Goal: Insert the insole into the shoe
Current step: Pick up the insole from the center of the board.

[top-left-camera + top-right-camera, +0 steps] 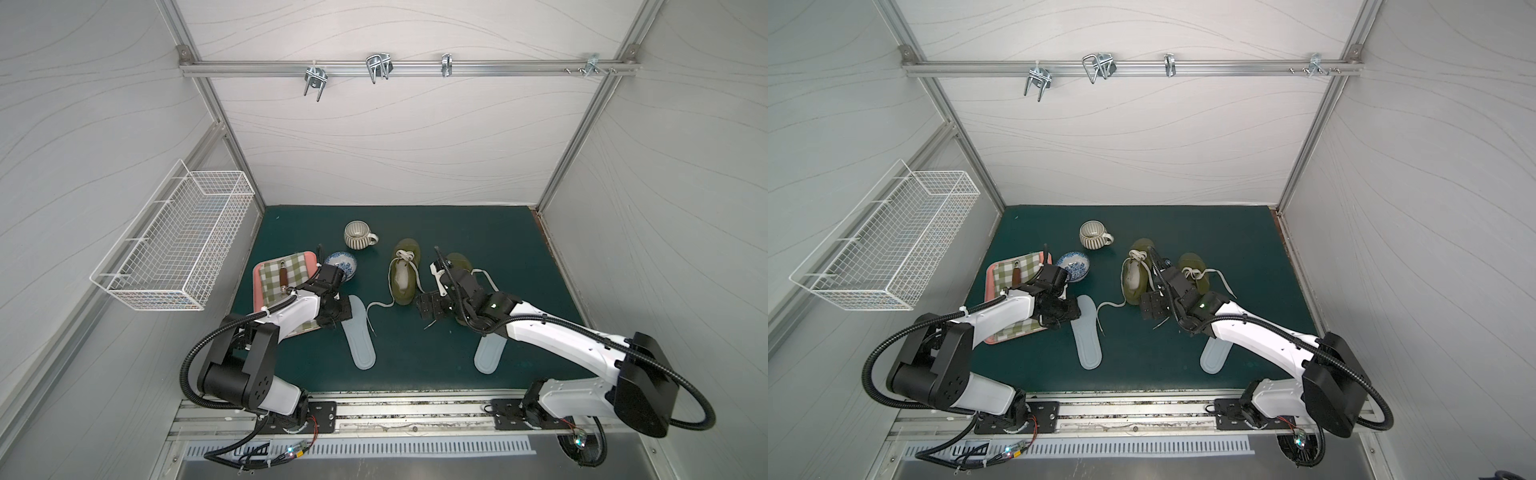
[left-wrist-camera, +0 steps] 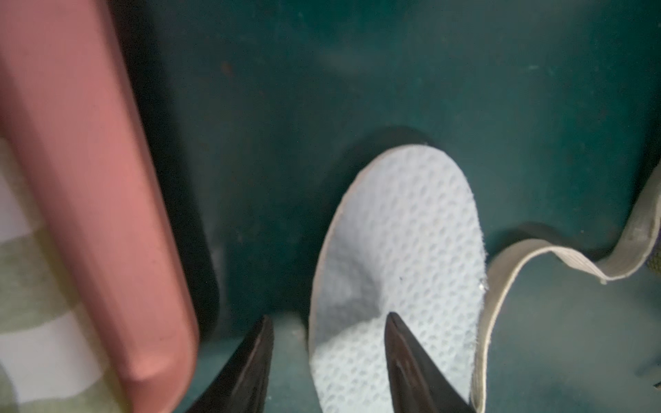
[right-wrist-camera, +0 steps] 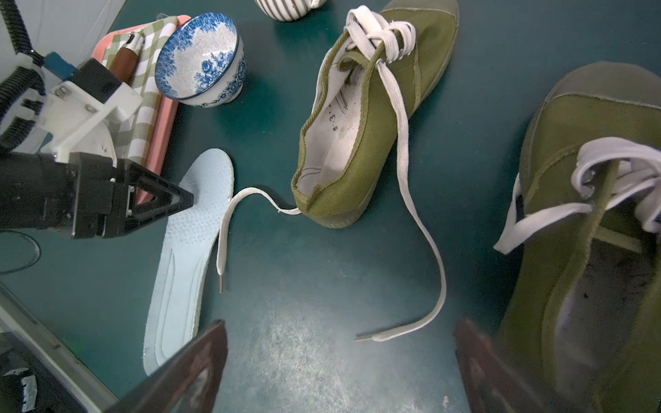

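Two pale blue insoles lie on the green mat. The left insole (image 1: 359, 332) (image 2: 400, 232) lies beside the pink tray; the right insole (image 1: 489, 353) is half hidden under my right arm. An olive shoe (image 1: 405, 270) (image 3: 368, 118) lies behind them, its opening towards me. A second olive shoe (image 1: 1194, 270) (image 3: 590, 214) stands to its right. My left gripper (image 2: 329, 316) (image 1: 338, 313) is low on the left insole's far end. It is open: one finger rests on the insole, the other on the mat, and the insole's edge runs between them. My right gripper (image 3: 339, 323) (image 1: 430, 309) hangs open over bare mat between the shoes' heels.
A pink tray (image 1: 257, 286) (image 2: 89, 178) with a checkered cloth sits close to the left gripper. A blue-patterned bowl (image 1: 343, 262) and a striped mug (image 1: 358, 235) stand behind. A loose white lace (image 3: 229, 221) (image 2: 536, 257) trails along the left insole. A wire basket (image 1: 178, 241) hangs on the left wall.
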